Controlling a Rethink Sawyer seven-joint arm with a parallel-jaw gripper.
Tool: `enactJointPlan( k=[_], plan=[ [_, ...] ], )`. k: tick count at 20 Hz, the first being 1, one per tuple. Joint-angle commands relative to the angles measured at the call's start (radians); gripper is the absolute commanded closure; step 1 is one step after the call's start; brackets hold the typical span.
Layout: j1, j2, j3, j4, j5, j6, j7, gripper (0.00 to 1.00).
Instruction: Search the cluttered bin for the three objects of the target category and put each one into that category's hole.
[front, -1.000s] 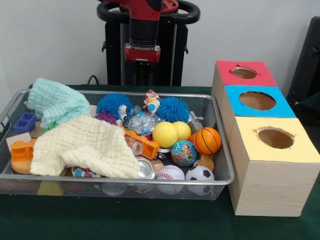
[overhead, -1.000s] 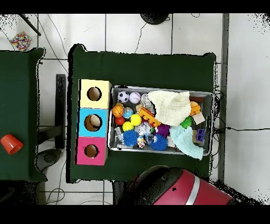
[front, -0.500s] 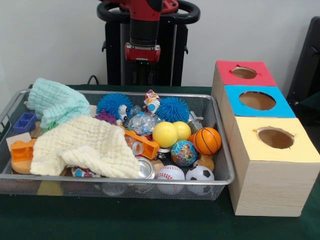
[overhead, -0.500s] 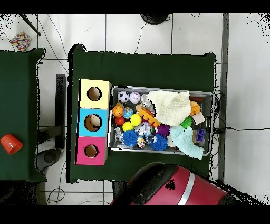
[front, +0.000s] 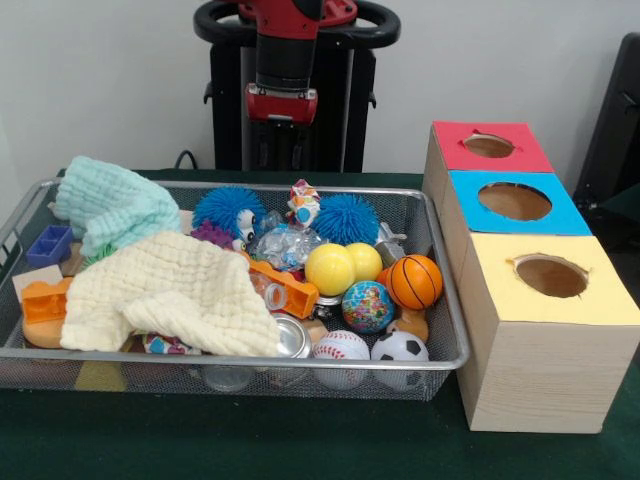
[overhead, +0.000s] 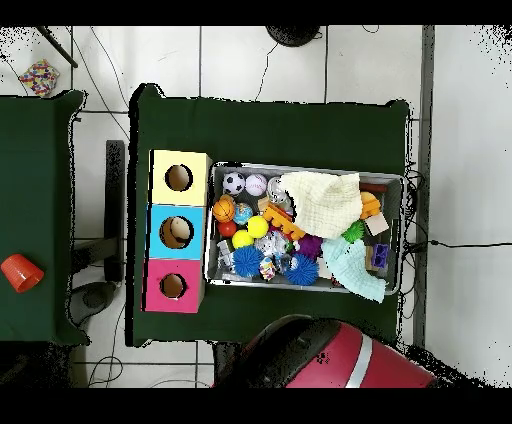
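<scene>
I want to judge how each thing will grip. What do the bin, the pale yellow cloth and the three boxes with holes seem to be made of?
The bin looks like fine metal wire mesh, silvery, with a shiny rim. The pale yellow cloth seems soft woven cotton, crinkled and matte. The three boxes look like light wood or wood-print board, with visible grain lines, and matte coloured tops, probably paper.

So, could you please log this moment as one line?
arm: raised behind bin | gripper: state unclear | bin: full, cluttered | yellow cloth: covers items | boxes: holes open

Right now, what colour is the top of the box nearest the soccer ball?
Yellow. The yellow-topped box sits beside the soccer ball; the front view shows it best.
</scene>
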Motion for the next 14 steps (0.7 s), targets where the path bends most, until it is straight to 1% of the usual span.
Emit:
enactJointPlan(
  k=[1,2,5,11,14],
  plan=[
    [-0.020,-0.114,0.077,-0.119,0.000,0.047,0.176,0.00],
    [-0.025,-0.144,0.087,-0.118,-0.002,0.077,0.175,0.00],
    [-0.036,-0.206,0.108,-0.123,-0.014,0.121,0.172,0.00],
    [-0.030,-0.260,0.104,-0.115,-0.018,0.062,0.190,0.00],
    [-0.024,-0.262,0.097,-0.110,-0.013,0.011,0.201,0.00]
  ],
)
